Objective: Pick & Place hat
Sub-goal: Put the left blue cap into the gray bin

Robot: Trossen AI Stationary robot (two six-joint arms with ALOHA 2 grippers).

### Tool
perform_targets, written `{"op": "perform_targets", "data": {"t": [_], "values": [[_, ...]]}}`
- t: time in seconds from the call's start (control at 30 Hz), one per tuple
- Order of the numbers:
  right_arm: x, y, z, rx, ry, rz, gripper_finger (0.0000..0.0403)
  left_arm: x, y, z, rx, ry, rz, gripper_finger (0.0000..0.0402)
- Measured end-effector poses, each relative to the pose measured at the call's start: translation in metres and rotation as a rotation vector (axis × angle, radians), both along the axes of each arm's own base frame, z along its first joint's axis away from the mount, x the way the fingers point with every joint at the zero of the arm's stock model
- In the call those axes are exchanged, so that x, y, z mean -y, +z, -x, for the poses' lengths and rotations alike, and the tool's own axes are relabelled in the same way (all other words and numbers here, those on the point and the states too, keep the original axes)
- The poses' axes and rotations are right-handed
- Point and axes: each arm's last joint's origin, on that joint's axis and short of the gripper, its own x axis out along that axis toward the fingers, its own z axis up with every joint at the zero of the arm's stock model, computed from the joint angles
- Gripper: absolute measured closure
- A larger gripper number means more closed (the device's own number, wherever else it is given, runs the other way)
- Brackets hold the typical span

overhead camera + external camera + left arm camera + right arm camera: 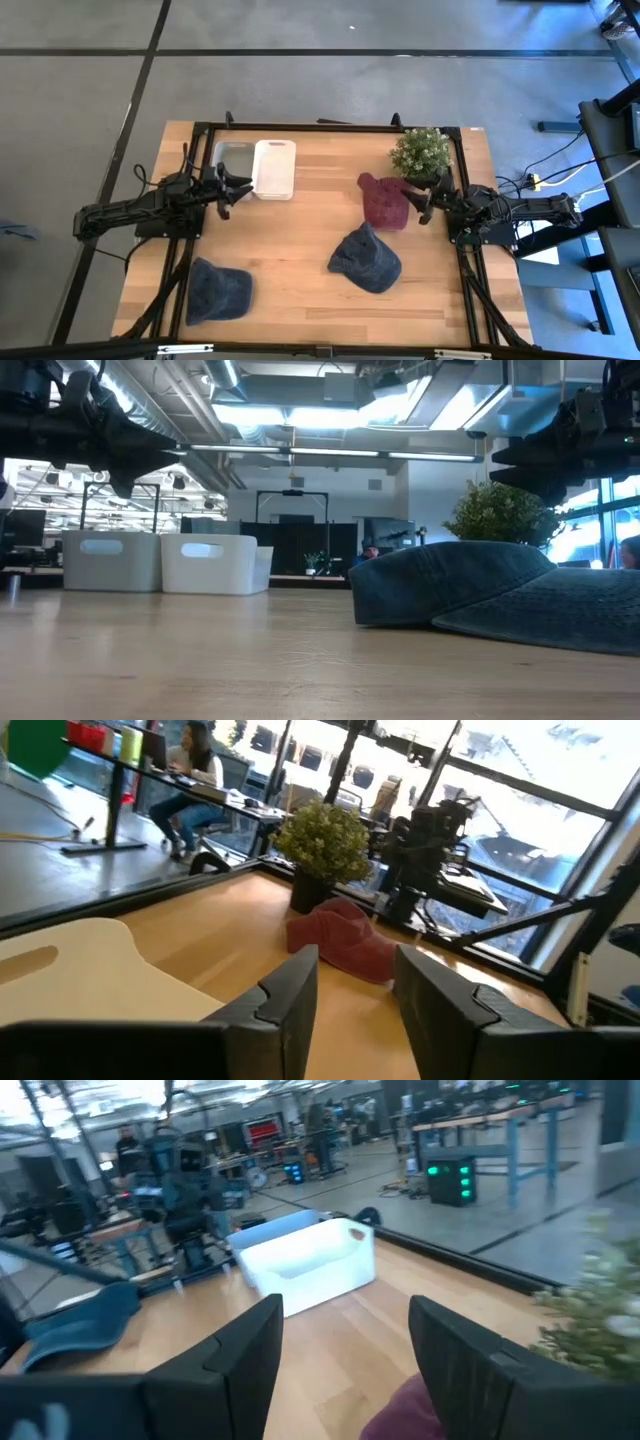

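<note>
Three hats lie flat on the wooden table. A maroon hat sits right of centre, a blue denim cap nearer the front, and a dark blue hat at the near left. My right gripper hovers open just right of the maroon hat, above the table, touching nothing. My left gripper is open at the far left, beside the bins, and looks across at the maroon hat. In the low view the denim cap fills the right foreground.
A grey bin and a white bin stand at the far left of the table. A potted plant stands at the far right, just behind my right gripper. A black frame runs along the table edges. Bare wood lies in the middle.
</note>
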Motion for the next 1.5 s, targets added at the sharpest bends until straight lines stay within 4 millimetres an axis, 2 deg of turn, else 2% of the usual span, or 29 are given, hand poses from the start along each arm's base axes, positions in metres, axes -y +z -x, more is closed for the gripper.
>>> {"op": "perform_targets", "data": {"t": [0.1,0.33,0.43,0.6,0.73,0.93,1.1,1.23,1.37,1.5], "values": [[0.001,0.000,0.000,-0.002,-0.033,0.003,0.0185,0.001,0.000,0.000,0.004,-0.030,0.016,0.0258],[0.001,-0.001,0.000,0.003,-0.032,-0.019,0.0185,0.003,0.000,-0.001,0.018,-0.123,0.072,0.0180],[0.001,-0.001,-0.001,0.003,-0.030,-0.042,0.0185,0.004,0.001,-0.001,0.038,-0.138,0.146,0.0160],[0.001,-0.003,-0.002,-0.022,-0.031,-0.038,0.0185,0.003,0.001,-0.001,0.064,-0.118,0.224,0.0153],[0.001,-0.005,-0.004,-0.046,-0.031,-0.035,0.0185,0.006,0.007,-0.001,0.104,-0.211,0.198,0.0156],[0.001,-0.007,-0.005,-0.078,-0.034,-0.024,0.0185,0.015,0.026,-0.006,0.034,-0.277,0.066,0.0169],[0.001,-0.009,-0.006,-0.098,-0.041,-0.010,0.0185,0.024,0.045,-0.018,-0.214,-0.344,-0.009,0.0181],[0.001,-0.009,-0.006,-0.098,-0.057,-0.011,0.0185,0.035,0.057,-0.029,-0.516,-0.394,0.001,0.0191],[0.001,-0.009,-0.006,-0.094,-0.057,-0.016,0.0185,0.052,0.066,-0.039,-0.827,-0.445,0.081,0.0202],[0.001,-0.009,-0.006,-0.087,-0.061,-0.032,0.0185,0.078,0.069,-0.048,-1.108,-0.504,0.237,0.0215]]}}
